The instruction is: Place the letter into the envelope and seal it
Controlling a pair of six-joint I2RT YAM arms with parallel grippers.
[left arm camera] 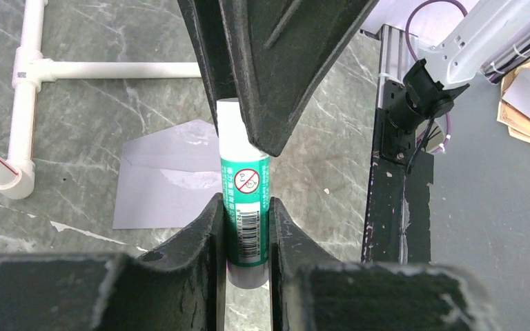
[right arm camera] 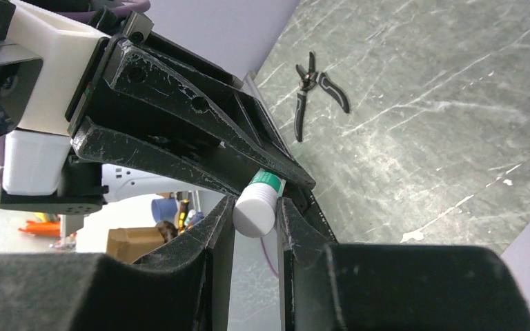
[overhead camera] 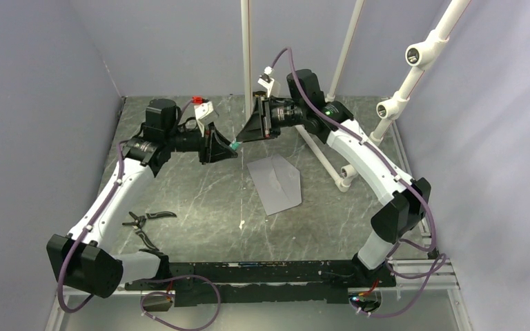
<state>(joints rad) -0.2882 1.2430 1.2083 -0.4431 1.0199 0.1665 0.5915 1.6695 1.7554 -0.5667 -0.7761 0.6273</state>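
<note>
Left gripper and right gripper clamp glue stick; pliers nearby.

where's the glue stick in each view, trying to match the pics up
Top external: glue stick upper centre, held between left gripper and right gripper.
Left wrist: glue stick dead centre, green label facing the camera.
Right wrist: glue stick lower centre, white end toward the camera.
Shared landmark: grey marbled table in all three; envelope in top and left wrist, partly in right wrist.

envelope 1 | glue stick 1 | pliers 1 | pipe frame 1
</note>
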